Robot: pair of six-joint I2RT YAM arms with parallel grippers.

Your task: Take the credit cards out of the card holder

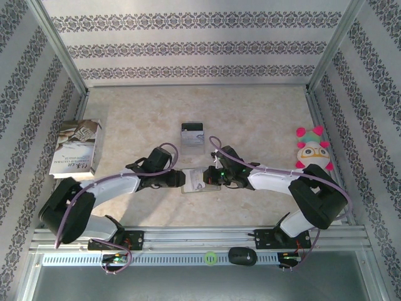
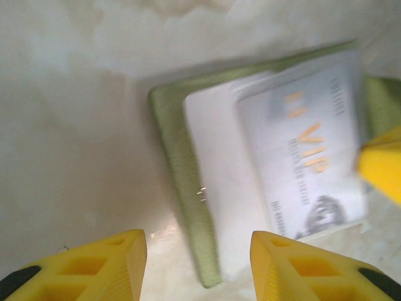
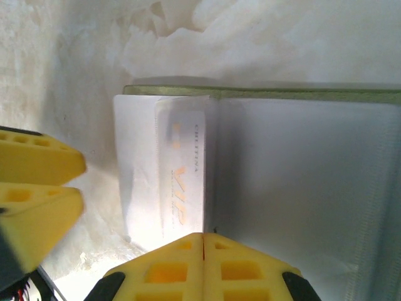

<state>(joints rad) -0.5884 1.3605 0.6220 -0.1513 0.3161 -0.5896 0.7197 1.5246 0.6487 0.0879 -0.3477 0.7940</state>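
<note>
While the right gripper (image 3: 203, 266) is resting clenched, fingertips together with most likely something thin between them, on the inner face of the open card holder (image 3: 282, 94), the left gripper (image 2: 199, 266) is hovering released at the holder's other end. Its yellow fingers (image 2: 113, 263) are standing apart, gripping nothing, just above the holder's corner.

The olive-tan holder is lying flat near the near edge of the table (image 1: 250, 113), about midway between the left and right edges, with a gripper on either side. One credit card is showing in it: a pale VIP card (image 2: 301, 157) with orange lettering, with the holder's own white sleeve (image 2: 213, 182) beneath it. The card is poking part-way out of the clear pocket toward the left gripper. Another card (image 1: 192, 135), black-banded, is lying alone nearer the table's middle, well apart from the holder. A printed booklet (image 1: 76, 147) is sitting by the left edge and a plush toy (image 1: 311, 150) by the right edge.

Several things are looking risky. Because the card and the sleeve are overlapping, the closing fingers may be pinching both at once, or the holder's green edge along with them. The right gripper seems to be clamping only something thin, so a pull could be dragging the whole holder across the smooth table or folding it shut. A shallow pinch on the glossy card could also be slipping off.
</note>
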